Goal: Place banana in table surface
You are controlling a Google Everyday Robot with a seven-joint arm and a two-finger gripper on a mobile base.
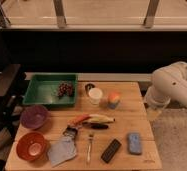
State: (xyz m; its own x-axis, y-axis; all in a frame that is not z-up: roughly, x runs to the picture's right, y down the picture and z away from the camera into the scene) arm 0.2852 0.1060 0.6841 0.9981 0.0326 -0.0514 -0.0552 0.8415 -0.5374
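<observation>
Banana point(101, 118) lay mid-frame on table surface point(132, 112), just beside orange object point(79, 119); white arm point(174, 87) at right edge, gripper in view.

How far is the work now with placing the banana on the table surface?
Done, it seems: the banana lies on the table surface, beside an orange-red carrot-like object. In hand: nothing visible; the arm stands off the table's right edge, its gripper in view. Left: apparently nothing.
</observation>
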